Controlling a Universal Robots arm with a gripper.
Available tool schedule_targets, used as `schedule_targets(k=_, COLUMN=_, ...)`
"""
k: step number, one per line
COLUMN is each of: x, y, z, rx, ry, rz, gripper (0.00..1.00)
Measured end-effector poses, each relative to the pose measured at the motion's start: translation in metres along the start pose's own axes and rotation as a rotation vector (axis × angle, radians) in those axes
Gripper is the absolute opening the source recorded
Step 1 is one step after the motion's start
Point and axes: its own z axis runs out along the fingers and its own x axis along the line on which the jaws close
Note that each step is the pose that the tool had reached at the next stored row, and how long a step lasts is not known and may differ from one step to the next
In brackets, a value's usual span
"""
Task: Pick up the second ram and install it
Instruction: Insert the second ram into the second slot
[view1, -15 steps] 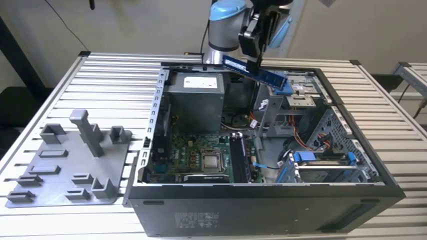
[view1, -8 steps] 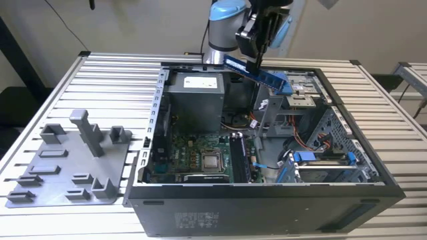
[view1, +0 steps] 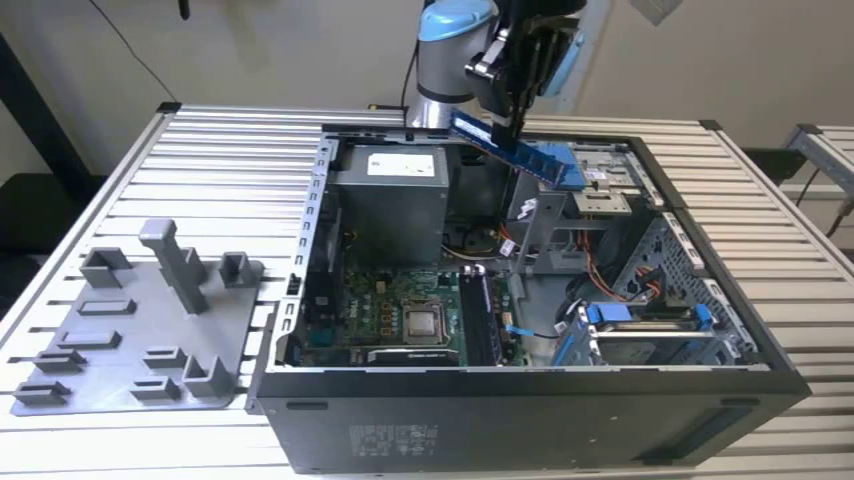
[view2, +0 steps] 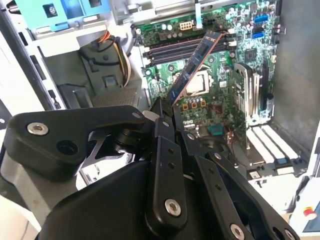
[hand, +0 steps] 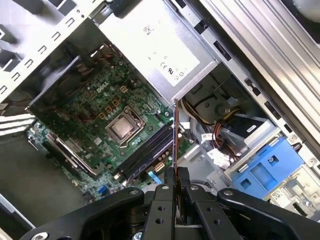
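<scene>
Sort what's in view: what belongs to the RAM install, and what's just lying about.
Job: second ram, clamped in the gripper above the open case; motherboard memory slots.
Lying about: grey fixture plate beside the case; power supply; blue drive bracket.

We find a white rectangular paper label (hand: 162, 55) on the grey metal power supply box (hand: 115, 31). It carries small dark print and some symbols, but we cannot read any word of it with certainty. The green circuit board (hand: 75, 115) has white lettering and tiny markings beside its parts, all but the Dell logo too fine for us to read. In the exterior view, the outer wall of the black metal case (view1: 561, 425) bears a pale printed patch (view1: 394, 438), which is also not legible.
</scene>
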Motion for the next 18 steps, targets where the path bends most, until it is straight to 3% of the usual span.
schedule_targets(k=18, x=0.0005, y=-0.0005, z=0.0040, rx=-0.0003, ry=0.0019, rz=0.196, gripper=0.14)
